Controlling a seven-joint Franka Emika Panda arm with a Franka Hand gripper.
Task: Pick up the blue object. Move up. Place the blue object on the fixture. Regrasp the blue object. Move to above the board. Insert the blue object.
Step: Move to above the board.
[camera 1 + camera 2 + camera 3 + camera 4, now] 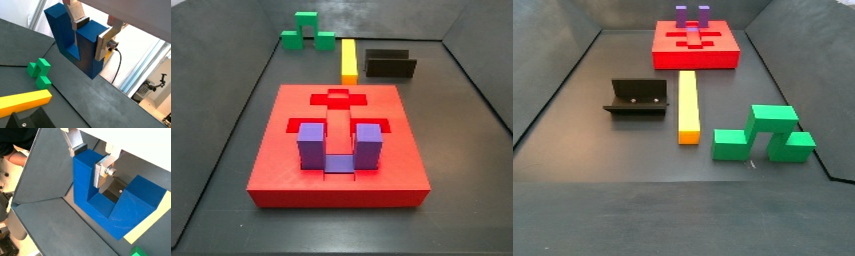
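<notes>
In both wrist views my gripper (92, 35) (89, 162) is shut on one prong of the dark blue U-shaped object (67, 35) (90, 193), which hangs well above the floor. A dark pad presses one side of the prong and a silver finger plate (105, 46) the other. The second prong stands free. Neither the gripper nor the blue object shows in the side views. The black fixture (390, 65) (640, 97) stands on the floor beside the yellow bar, bare. The red board (285, 140) (667, 58) lies flat with a cross-shaped recess.
A purple U-shaped block (338, 150) (691, 14) sits in the board. A long yellow bar (349, 58) (687, 105) (23, 102) lies between fixture and green block (305, 30) (764, 135) (40, 72). Dark walls close in the floor.
</notes>
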